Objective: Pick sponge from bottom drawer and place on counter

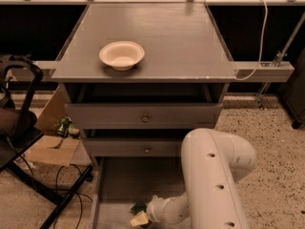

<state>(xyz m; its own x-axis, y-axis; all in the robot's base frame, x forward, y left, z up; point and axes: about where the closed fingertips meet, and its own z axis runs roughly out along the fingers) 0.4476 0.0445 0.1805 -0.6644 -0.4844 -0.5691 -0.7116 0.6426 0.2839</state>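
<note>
Sponge (139, 218) sits at the very bottom edge of my view, down on the floor of the open bottom drawer (119, 180), near its front. I can make out its dark green surface, partly covered by the hand's pale yellow finger, and the frame cuts off whatever lies lower. The hand (148, 217) is right against it on the sponge's right side, low inside the drawer. Besides that finger, it shows only as the small end of the white wrist with a dark bit beneath, so I cannot tell how far open it is or whether it actually has hold of the sponge. The arm (214, 175) fills the lower right as a thick white bent tube. It hides the right part of the drawer and its rail, and its lower part runs out of frame. Above, the two upper drawers (143, 116) are pulled out slightly, each with a round knob. The desk (181, 37) spreads wide and grey over them, carrying a cream bowl (122, 55) near its front left. Its far edge meets a railing that I see only in part. To the left, a black frame (19, 104) is cut off by the picture's edge, with a cardboard box (50, 142) behind it on the floor.
</note>
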